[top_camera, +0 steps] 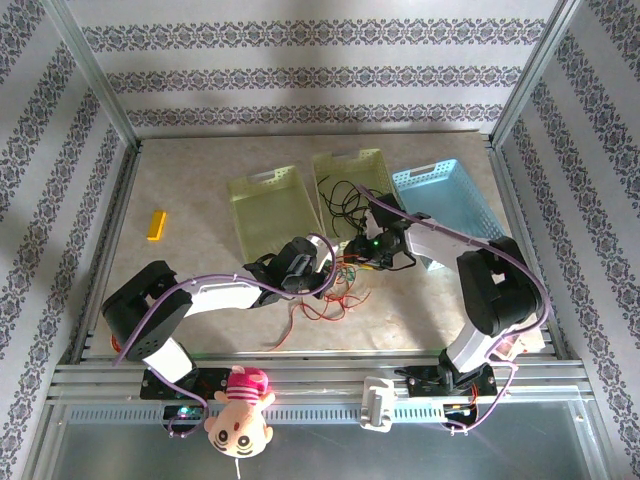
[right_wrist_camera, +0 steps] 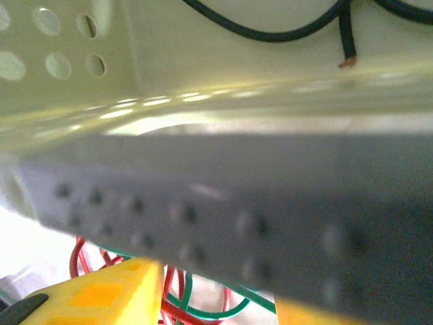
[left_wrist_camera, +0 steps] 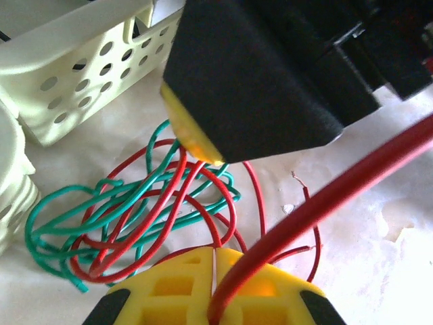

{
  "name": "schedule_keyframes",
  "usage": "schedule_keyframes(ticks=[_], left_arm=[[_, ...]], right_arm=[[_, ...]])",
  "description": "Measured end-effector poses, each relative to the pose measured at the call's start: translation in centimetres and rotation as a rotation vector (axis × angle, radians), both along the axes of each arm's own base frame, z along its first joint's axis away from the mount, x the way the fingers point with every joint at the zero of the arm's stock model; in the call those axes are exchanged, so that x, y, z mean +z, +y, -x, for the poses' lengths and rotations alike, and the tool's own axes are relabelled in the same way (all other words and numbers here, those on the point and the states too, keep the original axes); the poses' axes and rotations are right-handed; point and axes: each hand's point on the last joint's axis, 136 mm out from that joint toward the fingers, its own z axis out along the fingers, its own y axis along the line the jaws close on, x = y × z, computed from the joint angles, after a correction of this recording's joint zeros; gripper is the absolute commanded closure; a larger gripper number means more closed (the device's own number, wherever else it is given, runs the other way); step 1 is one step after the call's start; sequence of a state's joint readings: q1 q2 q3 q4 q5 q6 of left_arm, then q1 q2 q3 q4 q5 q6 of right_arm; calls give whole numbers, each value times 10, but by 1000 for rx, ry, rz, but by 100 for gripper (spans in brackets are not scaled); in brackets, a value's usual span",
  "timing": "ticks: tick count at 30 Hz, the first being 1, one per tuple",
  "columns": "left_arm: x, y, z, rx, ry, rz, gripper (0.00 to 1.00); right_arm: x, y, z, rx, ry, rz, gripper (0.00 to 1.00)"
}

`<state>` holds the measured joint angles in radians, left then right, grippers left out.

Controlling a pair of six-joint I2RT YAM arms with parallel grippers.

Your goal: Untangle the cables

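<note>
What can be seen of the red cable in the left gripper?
The red cable is a thin, smooth, plastic-coated wire. One stretch runs straight out of the shut left gripper, pinched between its yellow fingers. Further red strands, perhaps the same wire, lie in loose loops on the pale table, interwoven with green cable.

Three trays stand side by side at the middle of the counter's (top_camera: 405, 312) far edge: the left tray (top_camera: 270, 215), the middle tray (top_camera: 348, 158), and the right tray (top_camera: 450, 200) nearest the far right corner. The cables (top_camera: 335, 295) lie heaped near the counter's middle, just before the left and middle trays; further strands (top_camera: 345, 200) lie in the middle tray. A small block (top_camera: 156, 225) lies well apart by the left edge, and a doll (top_camera: 240, 420) sits on the rail at the near edge.
</note>
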<state>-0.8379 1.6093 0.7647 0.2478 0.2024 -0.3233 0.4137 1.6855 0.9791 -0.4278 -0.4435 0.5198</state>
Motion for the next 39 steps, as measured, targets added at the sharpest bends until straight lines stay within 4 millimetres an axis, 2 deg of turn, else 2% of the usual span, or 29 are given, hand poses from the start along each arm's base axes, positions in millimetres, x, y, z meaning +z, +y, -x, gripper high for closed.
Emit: schedule_keyframes(ticks=[2,7,9,14,16,20,24,28,29,30,31,33,34,36,39], left_arm=[[0,0,0,0,0,0,100],[0,0,0,0,0,0,100],[0,0,0,0,0,0,100],[3,3,-2,17,-14,-5,100],[11,9,-5,43,-41,-5,100],[46,24,-14,125,-139,22,100],[96,40,-24,220,-255,81,100],[134,45,-27,256,-321,132,100],[142,43,-28,253,-328,141,100],[149,41,-29,248,-333,148,100],[156,39,-30,241,-337,159,100],[167,33,-30,224,-346,181,100],[170,31,-30,216,-348,188,100],[170,27,-31,203,-343,188,100],[158,22,-31,187,-319,169,100]], right_arm=[[-1,3,-2,5,-3,-7,58],[-4,8,-11,4,-12,-20,91],[-4,9,-12,0,-12,-21,100],[-5,5,-12,-24,-17,-13,100],[-2,-3,-7,-44,-25,-7,100],[16,-29,0,-118,-70,-9,100],[35,-63,3,-220,-137,-6,100],[40,-90,11,-292,-160,11,100],[41,-91,13,-292,-164,12,99],[44,-90,16,-279,-170,6,93],[47,-86,19,-254,-178,-7,84],[57,-74,23,-195,-211,-35,60],[63,-65,28,-153,-234,-52,53],[76,-48,37,-71,-282,-81,45],[98,-24,51,47,-361,-125,38]])
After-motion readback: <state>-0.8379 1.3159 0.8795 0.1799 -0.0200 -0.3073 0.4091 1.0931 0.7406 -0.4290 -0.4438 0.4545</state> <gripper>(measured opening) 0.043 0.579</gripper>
